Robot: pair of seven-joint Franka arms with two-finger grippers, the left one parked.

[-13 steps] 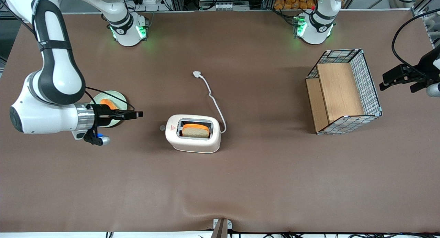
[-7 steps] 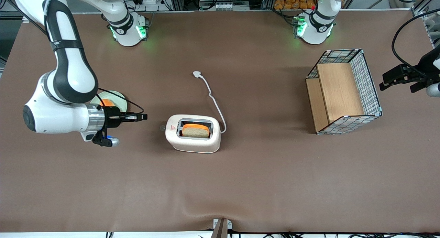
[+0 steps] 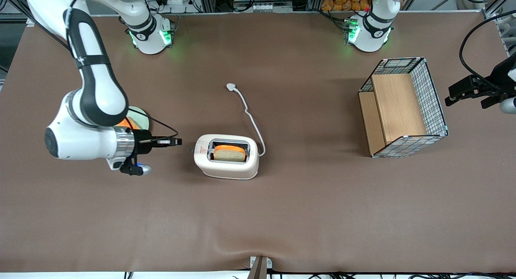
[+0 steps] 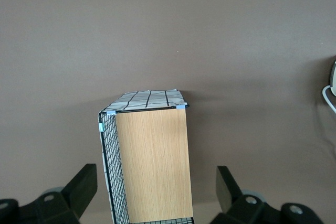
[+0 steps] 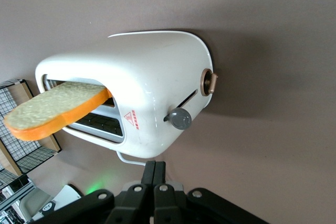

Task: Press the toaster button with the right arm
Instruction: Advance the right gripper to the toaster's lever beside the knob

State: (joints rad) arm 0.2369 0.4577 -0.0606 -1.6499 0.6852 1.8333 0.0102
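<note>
Cream-white toaster [image 3: 226,156] near the middle of the brown table [image 3: 282,214], long axis along the table's length, its narrow end with the grey toaster button [image 5: 180,118] toward the working arm's end. A red triangular mark sits beside the slot; its writing is unreadable. The right arm [image 3: 86,109] holds its gripper [image 3: 177,141] tilted downward, fingers pressed together and holding nothing, just short of the button.

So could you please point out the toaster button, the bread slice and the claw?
toaster button [image 5: 180,118]: right wrist view, round grey knob face.
bread slice [image 3: 229,153]: front view, top edge.
claw [image 3: 177,141]: front view, fingertips, shut.
</note>
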